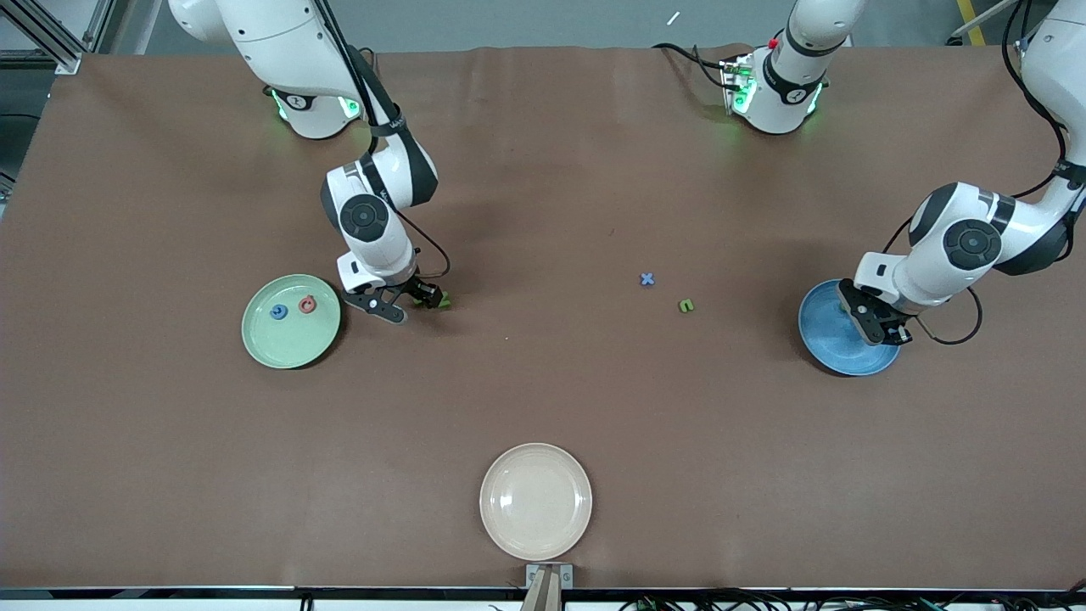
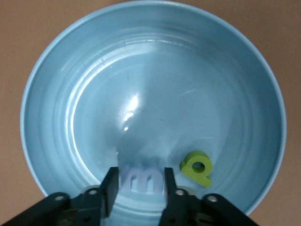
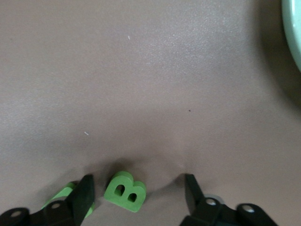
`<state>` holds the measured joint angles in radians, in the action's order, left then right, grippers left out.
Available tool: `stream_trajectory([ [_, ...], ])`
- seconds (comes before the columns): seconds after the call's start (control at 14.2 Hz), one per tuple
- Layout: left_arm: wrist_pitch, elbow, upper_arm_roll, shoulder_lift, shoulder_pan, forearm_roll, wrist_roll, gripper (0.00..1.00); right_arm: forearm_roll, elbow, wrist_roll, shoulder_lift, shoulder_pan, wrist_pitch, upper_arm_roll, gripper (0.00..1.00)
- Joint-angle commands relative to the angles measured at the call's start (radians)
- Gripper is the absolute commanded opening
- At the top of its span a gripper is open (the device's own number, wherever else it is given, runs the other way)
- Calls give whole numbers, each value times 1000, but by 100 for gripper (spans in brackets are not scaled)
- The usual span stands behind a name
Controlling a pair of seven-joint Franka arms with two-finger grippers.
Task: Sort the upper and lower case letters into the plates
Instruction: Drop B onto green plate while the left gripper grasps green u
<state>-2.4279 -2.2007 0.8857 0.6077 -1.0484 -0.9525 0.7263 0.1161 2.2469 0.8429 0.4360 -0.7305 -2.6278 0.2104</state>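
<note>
My right gripper [image 1: 407, 304] is open and low over the table beside the mint green plate [image 1: 291, 339]. In the right wrist view a green letter B [image 3: 124, 192] lies between its spread fingers [image 3: 84, 193], and a second green letter [image 3: 61, 195] lies beside one finger. That plate holds a blue letter [image 1: 278, 311] and a pink letter [image 1: 307, 304]. My left gripper [image 1: 882, 331] hangs over the blue plate [image 1: 836, 344], opening around a pale blue letter m [image 2: 141, 179]. A green letter [image 2: 197, 167] lies in the blue plate [image 2: 141, 56]. A blue x [image 1: 647, 278] and a green letter [image 1: 686, 305] lie mid-table.
An empty cream-beige plate [image 1: 535, 501] sits near the table's front edge, nearest the front camera. The mint plate's rim [image 3: 295, 28] shows at the edge of the right wrist view. Brown table cloth [image 1: 543, 390] lies between the plates.
</note>
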Motion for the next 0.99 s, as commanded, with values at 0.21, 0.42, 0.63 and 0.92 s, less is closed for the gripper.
stream_trajectory([
  [0.21,100,12,122,-16,-5,-8,-74,75,-1,26,19,-8,-32,0,4,82],
  [0.42,243,32,255,-14,-7,29,-284,79,-1,26,19,-8,-30,2,4,65],
  [0.63,250,51,323,-5,45,93,-503,94,-1,25,15,-16,-24,32,6,32],
  [0.92,248,82,320,0,200,139,-978,99,-1,11,-24,-43,5,95,23,3],
])
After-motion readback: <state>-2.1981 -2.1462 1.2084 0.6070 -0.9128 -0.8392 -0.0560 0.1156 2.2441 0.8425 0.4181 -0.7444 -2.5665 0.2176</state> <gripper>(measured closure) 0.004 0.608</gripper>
